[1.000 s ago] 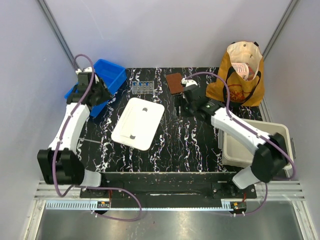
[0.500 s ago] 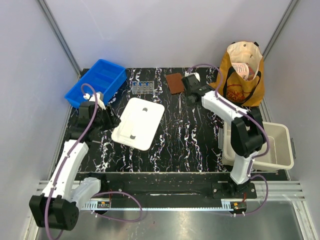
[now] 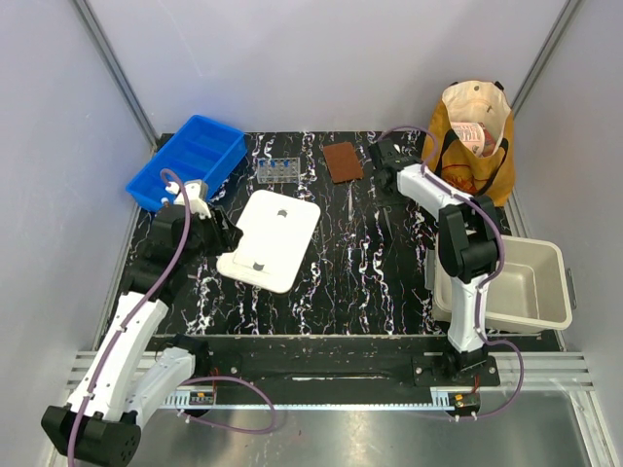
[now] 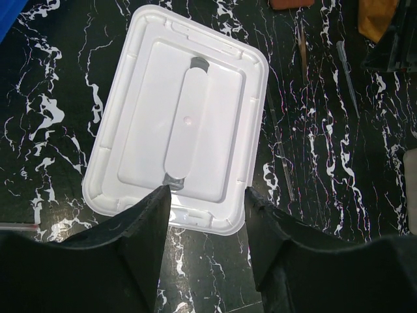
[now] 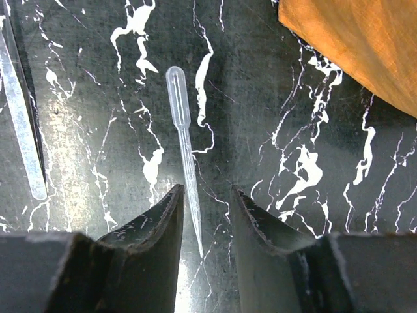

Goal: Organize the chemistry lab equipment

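Observation:
A clear tube rack (image 3: 275, 171) with blue-capped tubes stands at the back of the black marble table. A clear plastic pipette (image 5: 182, 130) lies on the table, its thin tip between the fingers of my open, empty right gripper (image 5: 207, 195). That gripper (image 3: 387, 167) is at the back right, beside the tote bag. Metal tweezers lie to its left. My left gripper (image 4: 207, 202) is open and empty, high up by the left edge of a white plastic lid (image 4: 189, 124). Thin metal tools (image 4: 303, 52) lie past the lid.
A blue bin (image 3: 190, 161) sits at the back left. A brown pad (image 3: 342, 161) lies at the back middle. The tan tote bag (image 3: 474, 141) stands at the back right. A pale tub (image 3: 545, 282) sits off the table's right edge.
My left gripper has pulled back from the blue bin to the left edge of the white lid. My right gripper has moved back and right, over the pipette by the tote bag.

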Controlling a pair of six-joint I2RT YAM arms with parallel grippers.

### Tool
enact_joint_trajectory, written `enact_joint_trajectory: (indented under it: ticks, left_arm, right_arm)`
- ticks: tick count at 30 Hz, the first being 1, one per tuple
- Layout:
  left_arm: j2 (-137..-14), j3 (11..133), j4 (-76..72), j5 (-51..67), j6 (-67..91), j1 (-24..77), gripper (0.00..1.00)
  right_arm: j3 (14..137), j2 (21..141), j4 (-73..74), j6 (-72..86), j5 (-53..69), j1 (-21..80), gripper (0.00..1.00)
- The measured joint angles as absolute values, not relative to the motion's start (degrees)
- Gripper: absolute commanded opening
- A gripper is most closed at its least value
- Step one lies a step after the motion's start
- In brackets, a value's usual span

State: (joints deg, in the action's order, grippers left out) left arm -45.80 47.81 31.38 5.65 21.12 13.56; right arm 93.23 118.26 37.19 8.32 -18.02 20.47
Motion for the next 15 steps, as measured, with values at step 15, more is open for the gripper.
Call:
enact_joint_trajectory:
  ticks: [15]
  left_arm:
    - [-45.6, 47.8, 31.4, 3.7, 21.1, 14.3, 0.53]
  right_arm:
    - [95.2, 123.9, 37.7, 7.7, -13.3, 19.6, 0.38]
